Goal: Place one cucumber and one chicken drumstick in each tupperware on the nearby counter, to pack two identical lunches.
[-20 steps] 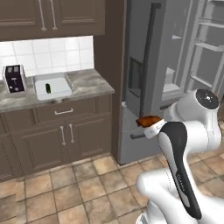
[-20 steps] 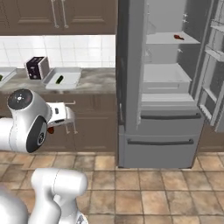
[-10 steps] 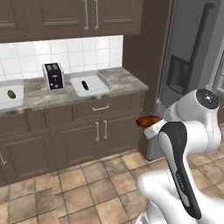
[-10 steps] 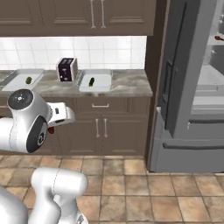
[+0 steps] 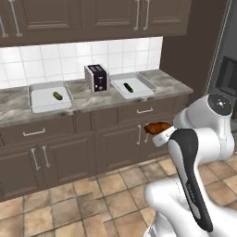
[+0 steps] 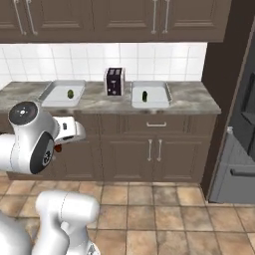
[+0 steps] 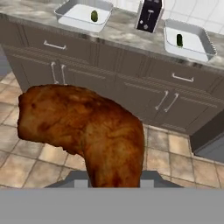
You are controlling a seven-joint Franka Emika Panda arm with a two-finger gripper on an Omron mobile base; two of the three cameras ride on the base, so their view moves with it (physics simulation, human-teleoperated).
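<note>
While the chicken drumstick [image 7: 87,131] sits clamped in the nearly closed fingers, low in front of the cabinets, both tupperware trays [image 5: 31,98] [image 5: 148,86] on the worktop [image 5: 83,104] hold one cucumber each. Lift it above a rim before opening, I think.

Base farther left, counter [image 5: 18,111] now straight ahead.

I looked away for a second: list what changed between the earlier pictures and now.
The base drove from the fridge toward the counter, so both tupperware trays now sit ahead. Unchanged: the fingers stay shut on the chicken drumstick, one cucumber in each tray, the toaster between.
</note>
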